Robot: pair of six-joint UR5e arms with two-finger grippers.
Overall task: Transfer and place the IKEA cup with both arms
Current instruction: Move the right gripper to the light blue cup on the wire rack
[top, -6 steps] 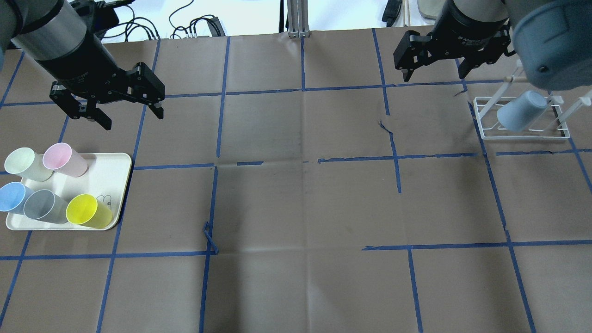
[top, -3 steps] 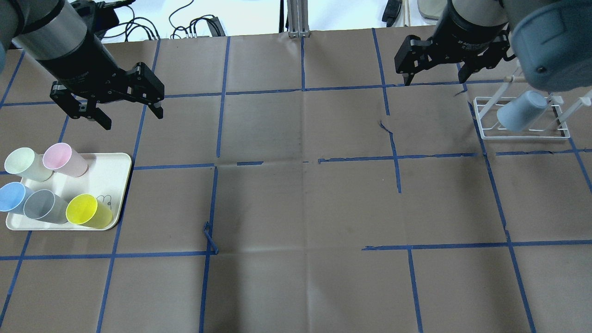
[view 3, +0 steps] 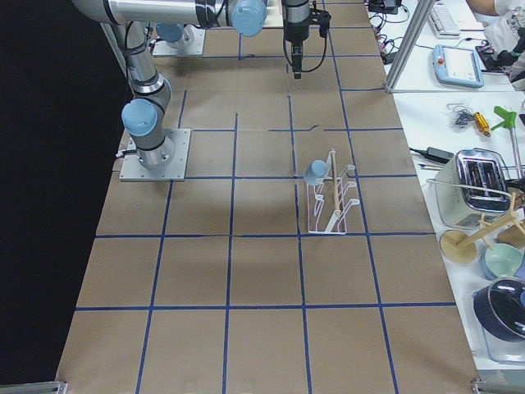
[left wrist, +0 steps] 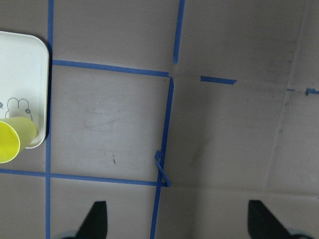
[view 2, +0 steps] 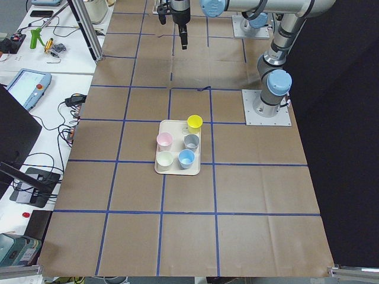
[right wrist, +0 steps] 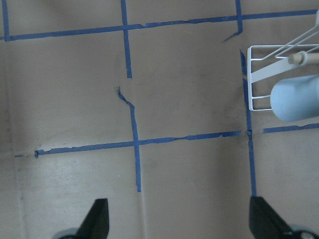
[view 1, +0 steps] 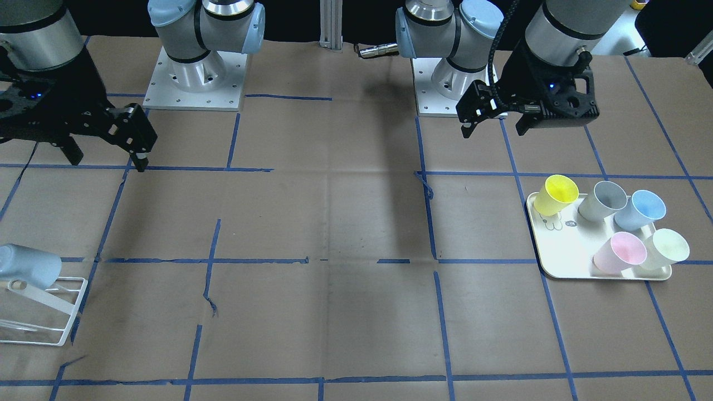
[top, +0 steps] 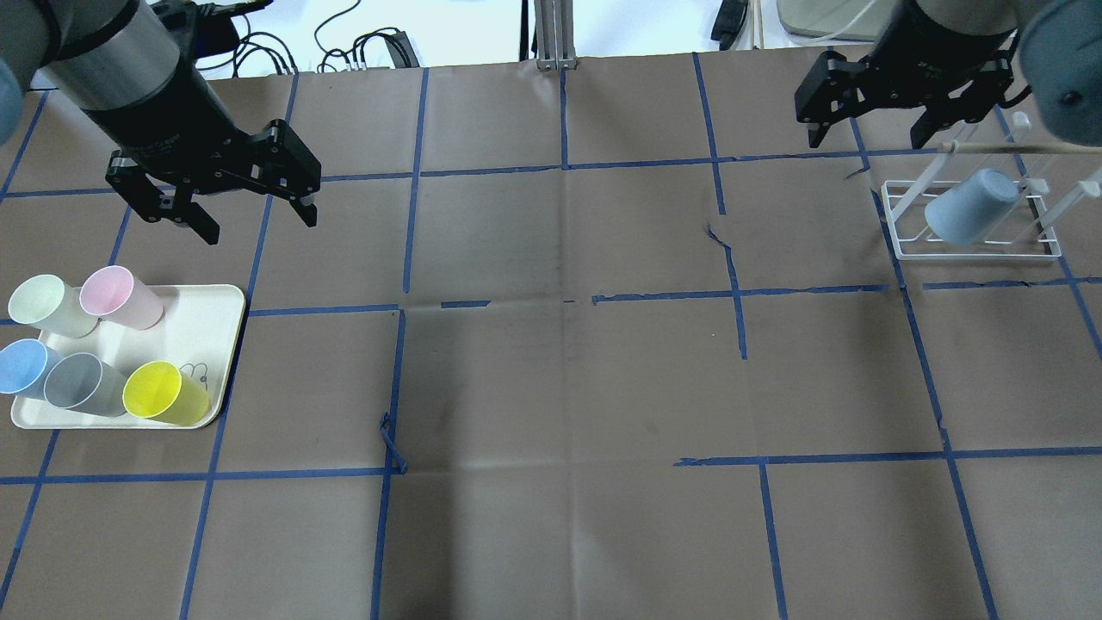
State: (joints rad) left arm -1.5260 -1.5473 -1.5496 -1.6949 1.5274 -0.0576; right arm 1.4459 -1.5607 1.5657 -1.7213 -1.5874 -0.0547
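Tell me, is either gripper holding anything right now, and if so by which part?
Nothing is held. The left gripper and the right gripper both hang open and empty.

The worktop [top: 551,387] is covered in brown matt paper, creased, scuffed and torn in spots, and gridded with strips of dull blue tape [top: 564,165]. The left gripper [top: 258,228] and right gripper [top: 865,139] are matt black, on arms [top: 120,52] of brushed silver metal. Near the right gripper, a white-coated wire rack [top: 973,252] carries a pale-blue tapered plastic cup [top: 968,207], smooth and satin. Near the left gripper lies a cream plastic tray [top: 207,327], faintly glossy, with smooth coloured plastic cups [top: 164,392] on it.
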